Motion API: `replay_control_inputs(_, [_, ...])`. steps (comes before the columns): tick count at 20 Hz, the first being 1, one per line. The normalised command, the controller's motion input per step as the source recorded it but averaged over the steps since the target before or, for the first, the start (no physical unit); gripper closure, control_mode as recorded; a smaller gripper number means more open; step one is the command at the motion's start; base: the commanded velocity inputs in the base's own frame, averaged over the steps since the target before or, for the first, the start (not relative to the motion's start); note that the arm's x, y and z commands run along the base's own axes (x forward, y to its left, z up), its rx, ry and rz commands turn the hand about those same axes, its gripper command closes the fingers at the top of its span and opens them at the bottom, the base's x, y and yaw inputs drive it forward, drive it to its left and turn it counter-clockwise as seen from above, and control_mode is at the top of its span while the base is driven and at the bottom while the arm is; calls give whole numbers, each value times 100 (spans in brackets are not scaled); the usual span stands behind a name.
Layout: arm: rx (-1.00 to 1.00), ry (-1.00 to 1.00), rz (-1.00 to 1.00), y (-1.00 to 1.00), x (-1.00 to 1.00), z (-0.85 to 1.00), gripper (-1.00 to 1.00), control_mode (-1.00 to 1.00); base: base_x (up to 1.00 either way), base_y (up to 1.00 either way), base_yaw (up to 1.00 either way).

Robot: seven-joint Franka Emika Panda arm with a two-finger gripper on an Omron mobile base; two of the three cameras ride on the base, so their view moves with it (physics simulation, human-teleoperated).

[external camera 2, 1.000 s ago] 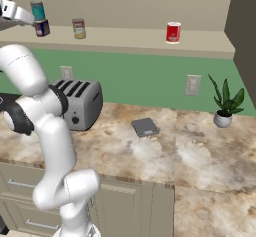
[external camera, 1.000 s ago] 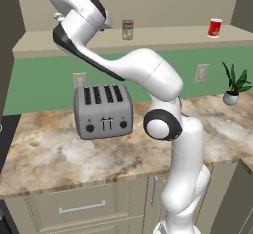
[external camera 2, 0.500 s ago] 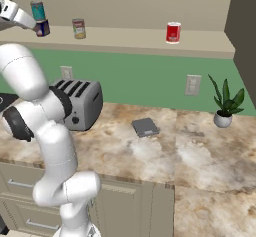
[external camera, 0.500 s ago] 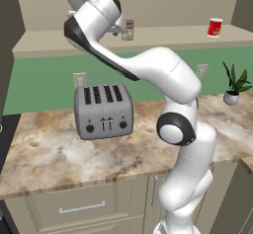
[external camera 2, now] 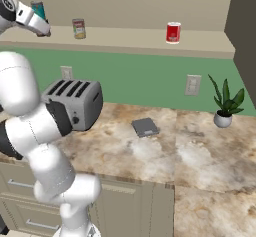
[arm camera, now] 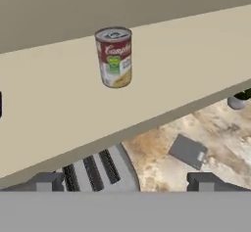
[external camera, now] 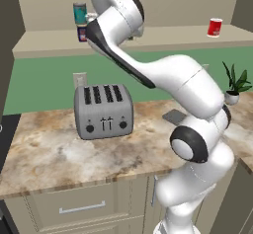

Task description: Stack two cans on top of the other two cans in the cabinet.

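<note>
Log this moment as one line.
claw: open, empty | teal can: stacked on dark blue can | pale can: unstacked | red can: bare

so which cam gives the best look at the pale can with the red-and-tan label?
Hand view: the pale can with the red-and-tan label stands upright on the pale flat shelf, large, unobstructed, label readable. The right base view shows it small, left of the bright red can. In the left base view the arm covers that spot.

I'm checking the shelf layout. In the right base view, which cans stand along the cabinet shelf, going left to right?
teal-blue can → pale can with the red-and-tan label → bright red can
</note>
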Motion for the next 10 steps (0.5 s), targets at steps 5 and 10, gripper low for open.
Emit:
replay_control_inputs(5, [0, -21, 22, -46, 12, -45, -100, -100, 0, 0, 0])
replay_control_inputs(10, [0, -1, 9, -34, 28, 8, -100, -100, 0, 0, 0])
